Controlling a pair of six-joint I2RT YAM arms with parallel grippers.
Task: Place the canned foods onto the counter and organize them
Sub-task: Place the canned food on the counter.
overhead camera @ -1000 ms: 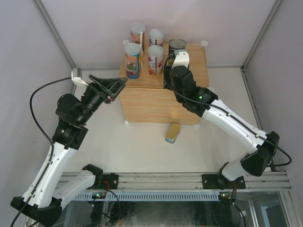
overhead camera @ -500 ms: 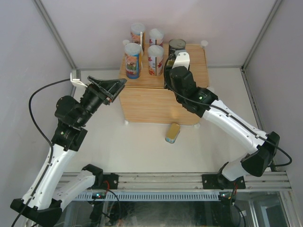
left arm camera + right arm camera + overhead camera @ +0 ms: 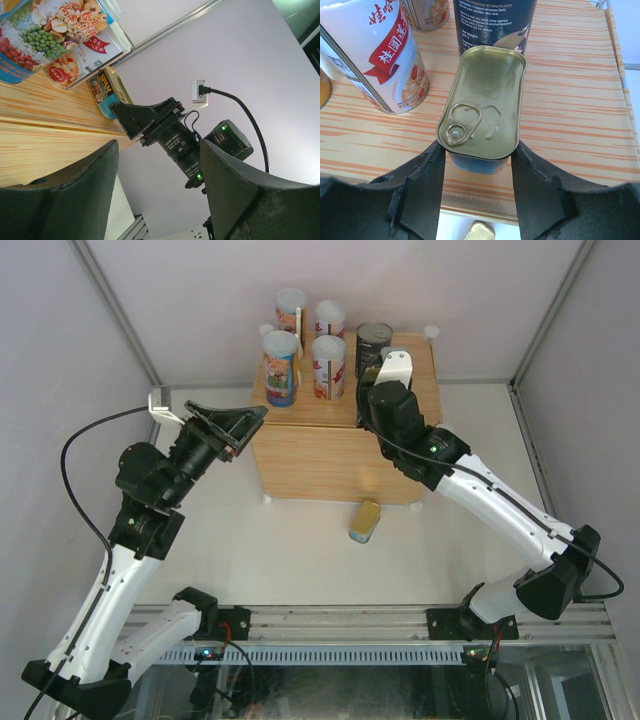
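Over the counter, the right hand grasps a sealed gold tin; left hand released.

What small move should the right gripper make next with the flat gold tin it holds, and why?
Probably lower it gently until it surely sits flat. The right gripper pinches the flat gold pull-ring tin by its long sides over the light wood-grain counter, just before the dark cylindrical can; whether it already rests there is unclear.

Flat tin: side label reads "SPAM". White can: red banner reads "桂圆莲子". Dark can: small print includes "IN TOMATO JUICE".
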